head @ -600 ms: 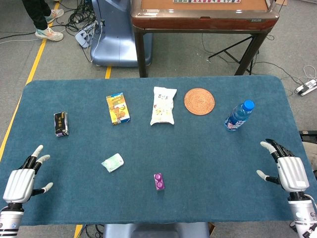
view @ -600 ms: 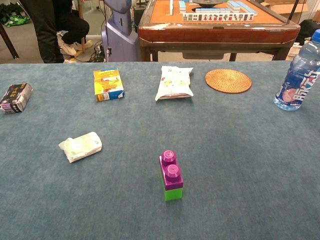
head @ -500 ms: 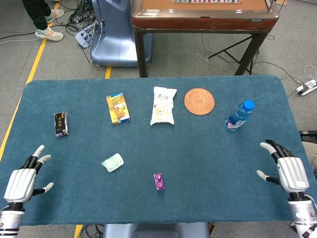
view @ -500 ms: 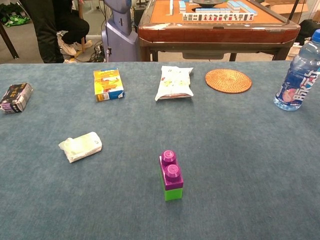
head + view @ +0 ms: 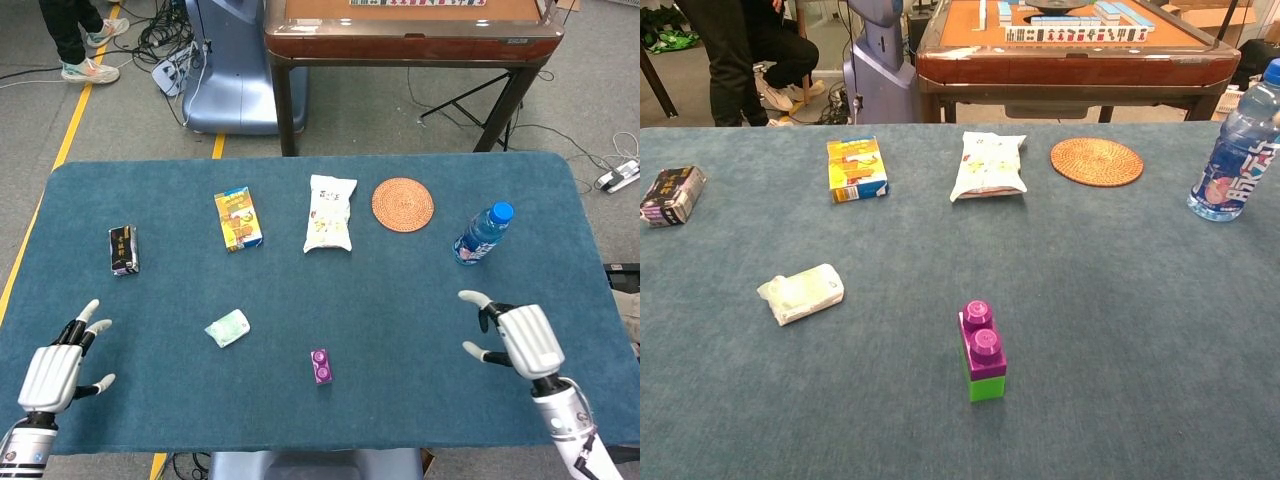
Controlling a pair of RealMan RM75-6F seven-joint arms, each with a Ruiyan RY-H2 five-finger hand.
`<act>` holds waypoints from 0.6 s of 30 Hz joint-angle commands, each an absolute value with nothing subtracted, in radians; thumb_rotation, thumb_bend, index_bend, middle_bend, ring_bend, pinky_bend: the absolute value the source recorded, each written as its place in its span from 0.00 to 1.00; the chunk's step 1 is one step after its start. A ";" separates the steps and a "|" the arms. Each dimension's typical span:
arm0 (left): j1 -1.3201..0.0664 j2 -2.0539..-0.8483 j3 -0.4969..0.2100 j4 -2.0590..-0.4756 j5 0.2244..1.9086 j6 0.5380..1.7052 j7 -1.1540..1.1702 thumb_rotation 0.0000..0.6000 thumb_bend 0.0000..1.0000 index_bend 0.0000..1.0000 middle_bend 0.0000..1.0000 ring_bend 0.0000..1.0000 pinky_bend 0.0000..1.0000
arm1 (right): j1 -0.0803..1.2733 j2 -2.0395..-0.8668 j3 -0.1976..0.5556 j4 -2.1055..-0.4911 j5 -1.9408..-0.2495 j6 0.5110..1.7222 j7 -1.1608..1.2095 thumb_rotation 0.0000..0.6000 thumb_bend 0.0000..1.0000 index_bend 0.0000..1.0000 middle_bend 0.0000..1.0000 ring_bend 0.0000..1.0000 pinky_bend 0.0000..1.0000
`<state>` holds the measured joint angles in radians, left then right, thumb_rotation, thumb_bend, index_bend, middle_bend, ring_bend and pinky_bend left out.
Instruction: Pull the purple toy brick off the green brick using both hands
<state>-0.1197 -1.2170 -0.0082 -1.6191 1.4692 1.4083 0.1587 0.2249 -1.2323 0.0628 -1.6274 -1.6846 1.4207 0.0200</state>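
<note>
Whereas both hands lay at the near corners of the table (image 5: pixel 560 200) a moment earlier, the right hand (image 5: pixel 522 338) has since moved inward and farther onto the cloth, toward the centre, while the left hand (image 5: pixel 58 368) has shifted only slightly; a bystander's shoe at the far left has also moved. Each hand hovers palm-down over the blue cloth with fingers spread and nothing held; neither appears in the chest view. The purple brick (image 5: pixel 982 340) sits stacked on the green brick (image 5: pixel 986 386), the pair standing upright near the table's near edge at centre, well apart from both hands and between them. Left of the bricks lies a white packet (image 5: pixel 801 293); farther off, from left to right, lie a dark pouch (image 5: pixel 673 195), a yellow box (image 5: pixel 856 168), a white bag (image 5: pixel 989 165), a round woven coaster (image 5: pixel 1096 161) and a blue-capped bottle (image 5: pixel 1243 150). Print on the bottle's label and on the packages is too small to read.
</note>
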 commanded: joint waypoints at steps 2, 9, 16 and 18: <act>-0.116 -1.218 -0.007 -1.611 1.467 1.410 0.147 1.00 0.00 0.26 0.05 0.15 0.49 | 0.310 -1.254 0.060 -1.728 -1.727 1.306 -0.090 1.00 0.00 0.28 0.88 0.93 1.00; -0.105 -1.220 -0.002 -1.591 1.462 1.415 0.124 1.00 0.00 0.26 0.05 0.15 0.49 | 0.390 -1.344 0.053 -1.778 -1.729 1.179 -0.209 1.00 0.00 0.28 0.92 0.98 1.00; -0.099 -1.219 -0.001 -1.589 1.465 1.424 0.115 1.00 0.00 0.27 0.05 0.15 0.50 | 0.436 -1.438 0.037 -1.737 -1.724 1.116 -0.244 1.00 0.00 0.24 0.93 0.98 1.00; -0.099 -1.219 0.000 -1.590 1.466 1.421 0.115 1.00 0.00 0.27 0.05 0.15 0.50 | 0.444 -1.463 0.031 -1.721 -1.717 1.102 -0.260 1.00 0.00 0.23 0.93 0.98 1.00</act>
<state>-0.0990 -1.2191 -0.0003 -1.5901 1.4659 1.4220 0.1149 0.4357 -1.4495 0.0365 -1.7327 -1.7225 1.1136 -0.2488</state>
